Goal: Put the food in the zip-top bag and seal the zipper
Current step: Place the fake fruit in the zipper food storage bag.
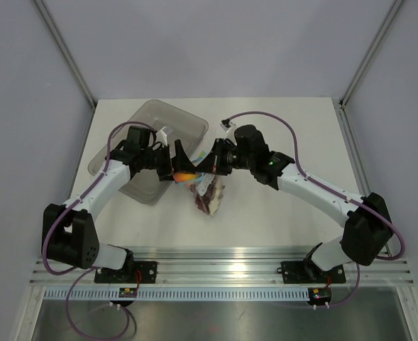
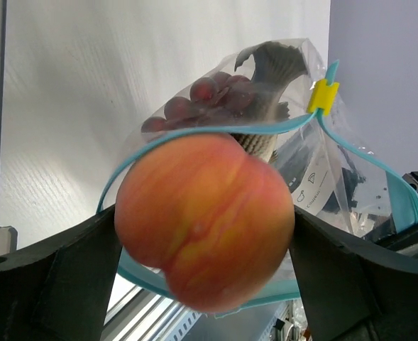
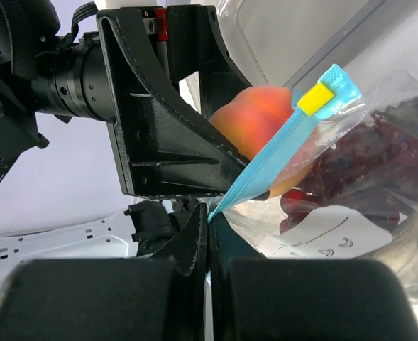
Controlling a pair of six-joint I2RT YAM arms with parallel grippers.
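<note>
at zip-top bag (image 2: 336, 188) mouth, peach (image 2: 201, 206) between open fingers of left end effector (image 2: 205, 245)

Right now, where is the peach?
Top view: peach mid-table, between the left tool's open fingers at the zip-top bag mouth, left of the right tool pinching the zipper.
</note>
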